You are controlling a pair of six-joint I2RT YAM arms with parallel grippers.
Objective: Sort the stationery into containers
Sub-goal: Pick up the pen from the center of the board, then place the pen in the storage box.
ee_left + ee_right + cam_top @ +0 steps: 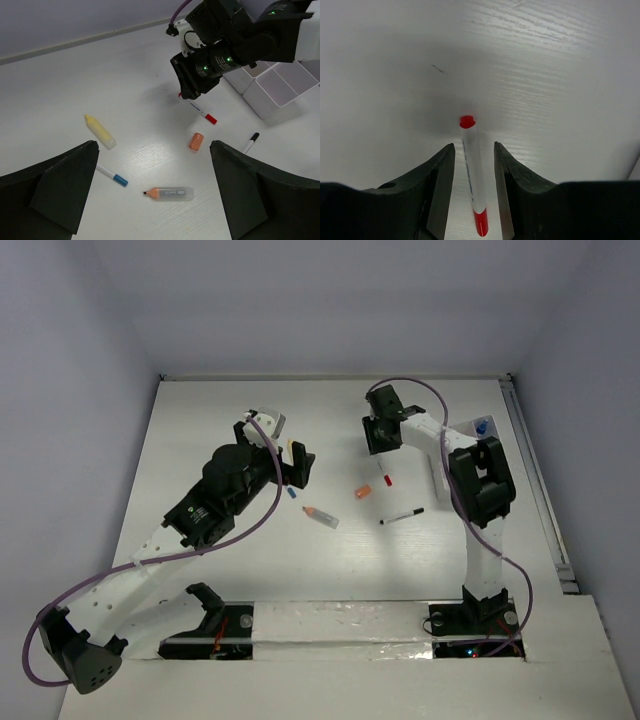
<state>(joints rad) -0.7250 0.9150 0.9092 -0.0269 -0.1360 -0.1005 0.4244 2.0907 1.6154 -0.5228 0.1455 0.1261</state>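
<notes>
- Right gripper (473, 146) fingers, narrowly parted, straddle the red-capped pen (473, 172), which lies on the table (545, 75) from 12 to 6 o'clock, touching neither.
- Left gripper (154, 146) gapes wide, empty; orange-tipped crayon (169, 193) at its 6 o'clock, organizer box (280, 85) at 2 o'clock.

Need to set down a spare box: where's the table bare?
Bare: the far strip beyond the left gripper and right gripper, and the near strip between the black marker and the arm bases. Crowded: the middle, around the orange cap and red-capped pen.
</notes>
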